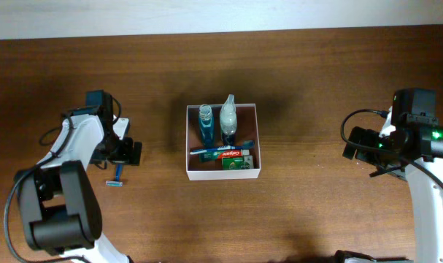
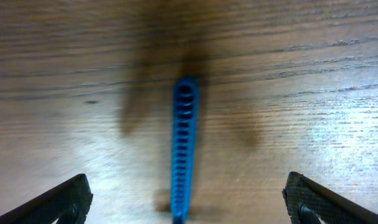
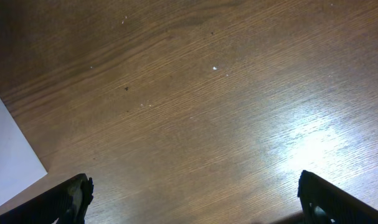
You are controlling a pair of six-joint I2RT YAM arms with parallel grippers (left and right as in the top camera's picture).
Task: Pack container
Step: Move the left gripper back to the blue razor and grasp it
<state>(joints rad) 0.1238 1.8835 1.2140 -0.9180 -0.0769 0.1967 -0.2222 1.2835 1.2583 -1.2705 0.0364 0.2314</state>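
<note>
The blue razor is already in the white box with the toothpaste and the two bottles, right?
Not quite. The blue razor is not in the container yet. It lies out on the table, apart from it, as the overhead view shows. The toothpaste, the blue bottle and the clear bottle really are inside.

Only "Colgate" reads — on the red toothpaste box in the container.
</note>
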